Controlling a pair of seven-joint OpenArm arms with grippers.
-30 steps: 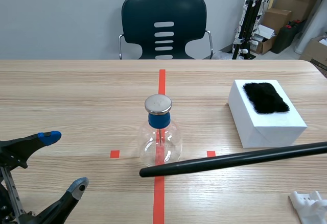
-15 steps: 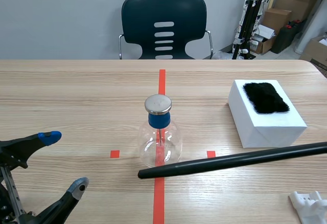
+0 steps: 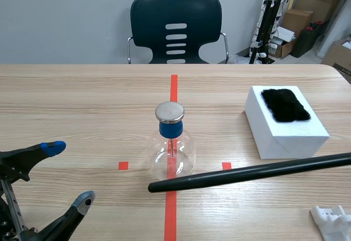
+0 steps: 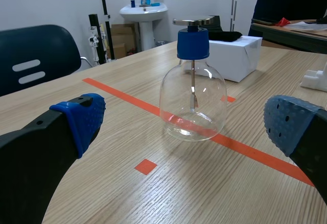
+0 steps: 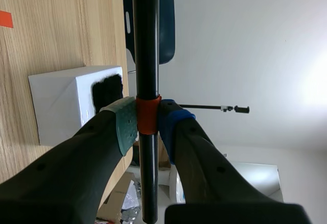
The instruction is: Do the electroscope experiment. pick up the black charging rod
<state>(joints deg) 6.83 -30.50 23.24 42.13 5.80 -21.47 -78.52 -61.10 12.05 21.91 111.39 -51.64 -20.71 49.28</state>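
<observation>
Almost nothing has moved: over the last second the free tip of the black charging rod (image 3: 247, 172) has crept slightly toward the left arm's side, and for the last half second it has kept its place.

A wide wooden table (image 3: 82, 98) fills the scene view, with a dark chair (image 3: 175, 16) behind its far edge. A white box (image 3: 279, 136) sits on the right side of the table, with a patch of black fur (image 3: 284, 105) lying on top of it.

The rod comes in from the right edge of the scene view, almost level. It ends over the red centre line, just in front of the base of a glass flask (image 3: 171, 153). Whether the tip touches the glass cannot be told. The flask stands upright at the table's middle, with a blue stopper (image 3: 169, 129) and a flat metal disc (image 3: 169, 111) on top.

The left gripper (image 3: 68, 174) sits low at the near left, well apart from the flask, with its blue-tipped fingers spread wide and nothing between them. In its wrist view the flask stands ahead of it.

The right gripper (image 5: 147, 124) shows only in its own wrist view. There its two pads (image 5: 125, 124) press on the rod from both sides, at an orange-red band (image 5: 147, 116).

A small white object (image 3: 334, 222) lies at the near right corner.
</observation>
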